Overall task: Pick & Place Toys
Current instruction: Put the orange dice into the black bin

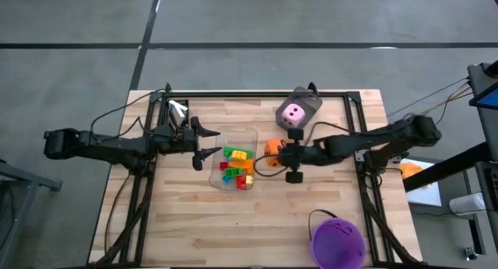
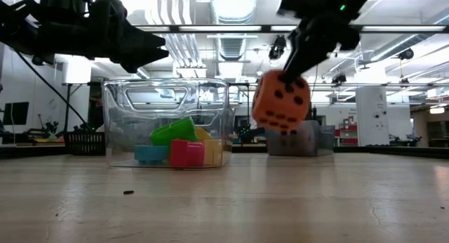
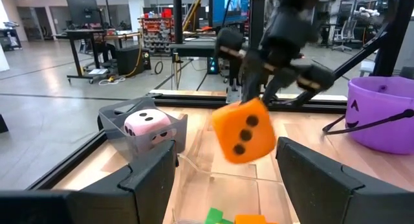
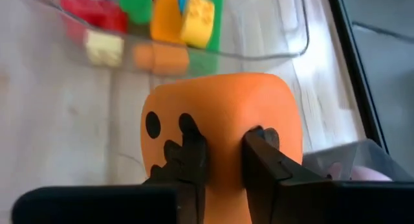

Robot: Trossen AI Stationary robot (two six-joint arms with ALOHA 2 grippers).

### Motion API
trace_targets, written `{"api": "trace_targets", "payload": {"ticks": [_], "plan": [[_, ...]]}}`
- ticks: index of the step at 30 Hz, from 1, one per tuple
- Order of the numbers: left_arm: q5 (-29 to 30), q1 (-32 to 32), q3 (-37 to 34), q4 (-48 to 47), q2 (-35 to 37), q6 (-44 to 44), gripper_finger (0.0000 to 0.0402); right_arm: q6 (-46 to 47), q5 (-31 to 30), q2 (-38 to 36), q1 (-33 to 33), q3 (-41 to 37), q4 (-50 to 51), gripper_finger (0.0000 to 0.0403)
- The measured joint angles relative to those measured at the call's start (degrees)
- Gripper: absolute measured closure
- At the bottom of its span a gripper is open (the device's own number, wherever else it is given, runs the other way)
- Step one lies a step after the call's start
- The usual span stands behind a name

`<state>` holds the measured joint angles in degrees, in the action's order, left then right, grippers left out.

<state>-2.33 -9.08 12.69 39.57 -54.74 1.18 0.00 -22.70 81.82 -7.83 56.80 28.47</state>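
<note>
An orange die with black dots hangs in the air just right of the clear tray, with my right gripper shut on it. The tray holds several toys: green, red, yellow and teal bricks. A pink die lies in the grey bin at the far side. My left gripper stands open and level at the tray's left side, with nothing between its fingers. My right gripper pinches the orange die at its upper face between its two fingers. A narrow ridge of the soft orange surface stands between the fingertips. The fingers slant down from the table's right side. The die hangs below them, tilted and clear of the table.
A purple bucket stands at the near right of the table. Bare wood lies in front of the tray and at the near left. Black frame rails run along the far and side edges.
</note>
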Motion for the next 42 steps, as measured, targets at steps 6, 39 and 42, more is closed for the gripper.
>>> {"api": "trace_targets", "payload": {"ticks": [6, 39, 42], "plan": [[0.0, 0.0, 0.0, -0.4, 0.0, 0.0, 0.0135, 0.8, 2.0, -8.3, -1.6, -6.2, -5.3, 0.0355], [0.0, 0.0, 0.0, -0.4, 0.0, -0.2, 0.0135, -2.7, -16.0, -41.4, 7.0, -42.6, -53.1, 0.0359], [0.0, 0.0, 0.0, -0.4, 0.0, -0.2, 0.0135, -2.7, -19.2, -40.2, 11.6, -42.6, -51.8, 0.0359]]}}
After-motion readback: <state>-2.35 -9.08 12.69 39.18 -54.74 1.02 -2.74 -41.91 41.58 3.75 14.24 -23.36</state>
